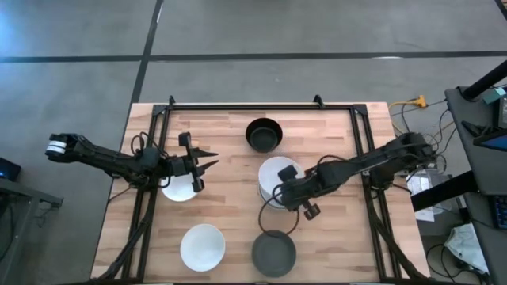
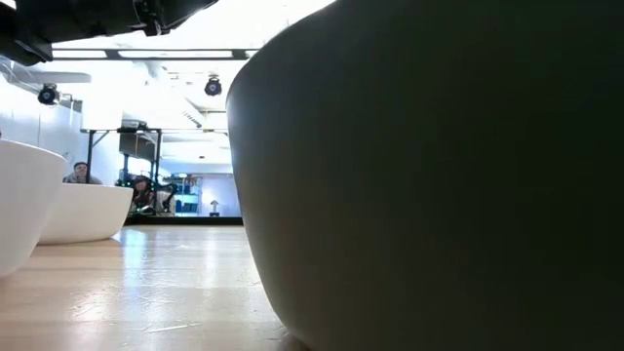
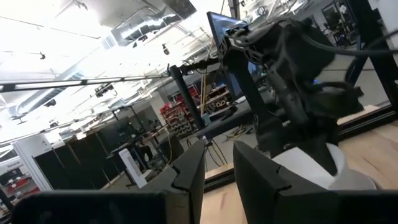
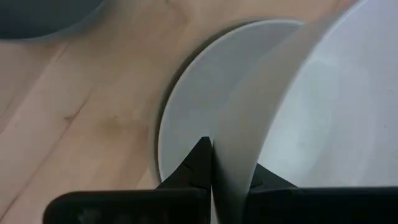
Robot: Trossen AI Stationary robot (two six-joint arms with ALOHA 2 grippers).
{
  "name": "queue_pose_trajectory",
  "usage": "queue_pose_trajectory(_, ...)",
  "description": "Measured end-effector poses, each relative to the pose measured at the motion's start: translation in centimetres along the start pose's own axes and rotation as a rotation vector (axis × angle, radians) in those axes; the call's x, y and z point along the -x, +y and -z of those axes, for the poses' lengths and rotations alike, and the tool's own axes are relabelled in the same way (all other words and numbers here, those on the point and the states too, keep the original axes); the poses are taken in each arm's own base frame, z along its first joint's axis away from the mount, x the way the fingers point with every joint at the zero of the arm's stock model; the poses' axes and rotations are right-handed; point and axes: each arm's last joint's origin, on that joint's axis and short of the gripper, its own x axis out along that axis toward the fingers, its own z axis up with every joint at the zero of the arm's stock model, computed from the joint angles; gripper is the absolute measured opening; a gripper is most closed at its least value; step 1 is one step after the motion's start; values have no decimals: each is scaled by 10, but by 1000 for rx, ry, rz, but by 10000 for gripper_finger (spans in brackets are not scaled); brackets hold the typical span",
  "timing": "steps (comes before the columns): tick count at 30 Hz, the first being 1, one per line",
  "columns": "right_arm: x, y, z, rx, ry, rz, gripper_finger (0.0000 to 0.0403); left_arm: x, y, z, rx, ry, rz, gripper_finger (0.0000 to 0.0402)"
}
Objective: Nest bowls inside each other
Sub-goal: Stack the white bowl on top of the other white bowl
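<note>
Nesting partly done: you have one white stack and four bowls loose.
From above, your right gripper [image 1: 279, 192] pinches a white bowl [image 1: 279, 176] on the centre stack; black [image 1: 264, 134], grey [image 1: 274, 253] and two white bowls [image 1: 202, 247] wait. Right wrist: rim clamped. Left wrist: left gripper [image 3: 219, 171] narrowly parted, empty.

White, grey and black bowls on a pale wooden table [image 1: 230, 198]

The glossy black bowl [image 1: 264, 134] is dark inside and out; the dark grey bowl [image 1: 274, 253] is a flat charcoal; the bowl at the front left [image 1: 203, 247] is plain white; the bowl under the left arm [image 1: 178, 189] is white too; the stacked bowls [image 1: 273, 176] by the right arm are white; the tabletop is light tan wood with a visible plank grain; both arms are black; the table's frame [image 1: 245, 104] is black; the floor [image 1: 79, 87] is grey.
</note>
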Motion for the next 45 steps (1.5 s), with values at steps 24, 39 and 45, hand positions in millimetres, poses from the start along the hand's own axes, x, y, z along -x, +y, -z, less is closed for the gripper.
queue_pose_trajectory(24, 4, 0, -3, -168, 2, -26, 100, 0, 0, 0, 3, 0, 0, 70)
queue_pose_trajectory(39, 26, -1, 1, -174, -63, -8, 85, 0, 0, 0, 2, 1, 0, 70)
queue_pose_trajectory(45, 19, 9, -4, -104, -43, -19, 54, 0, 0, 0, 2, 1, 0, 70)
